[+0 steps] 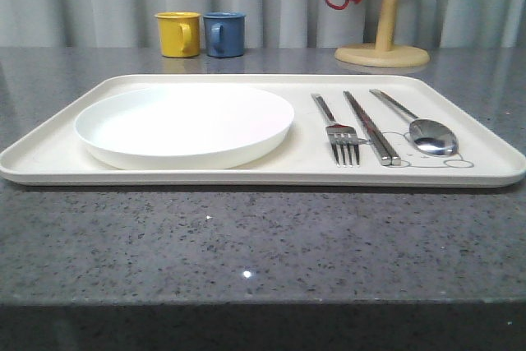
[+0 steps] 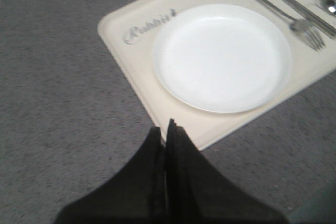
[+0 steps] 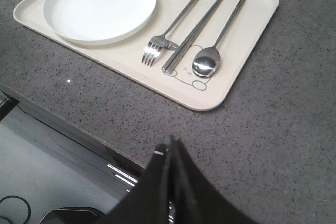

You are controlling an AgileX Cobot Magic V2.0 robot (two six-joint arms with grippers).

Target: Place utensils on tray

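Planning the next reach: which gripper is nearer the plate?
Left. The left gripper, jaws shut, hangs just off the tray edge beside the plate. The right gripper sits beyond the tray's spoon corner.

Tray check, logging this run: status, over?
Left gripper shut, right gripper shut, both empty. Plate, fork, chopsticks, spoon on tray.

My left wrist view cuts off the spoon and blurs the tray script; in front, the chopsticks cover part of its rabbit drawing
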